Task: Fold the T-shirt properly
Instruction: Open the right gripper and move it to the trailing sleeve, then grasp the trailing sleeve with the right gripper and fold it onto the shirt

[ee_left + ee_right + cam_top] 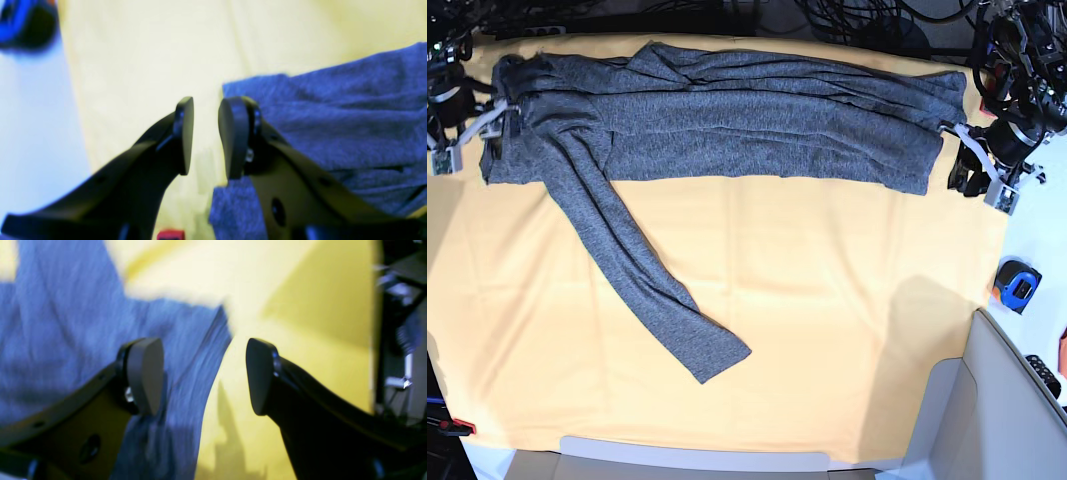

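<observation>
L gripper (205,135) fills the near part of the left wrist view: two dark pads w/ a narrow gap, nothing between them, so it's only slightly parted and holding nothing. One pad sits over the edge of the T-shirt (333,123), the other over the yellow-orange cloth (143,66); whether the pad touches fabric I can't tell, pic is blurry. A dark and blue object (25,23) shows top-left off the cloth, too blurred to name there. R gripper (204,376) in the right wrist view is spread wider, also w/ nothing in its grasp: one finger over the T-shirt (83,340), the other over the cloth (300,323), w/ the shirt's edge running between the pads. Base view: T-shirt (727,120) lies folded lengthwise in a long band across the far part of the cloth (827,330), grey knit, creased along its length. One long sleeve (642,280) runs diagonally out of the band toward the near side, cuff flat on the cloth. R gripper (495,130) is at the band's end on that view's left, L gripper (962,160) at the end on its right. A blue-black tape measure (1017,285) sits just off the cloth's edge, near the L arm.
</observation>
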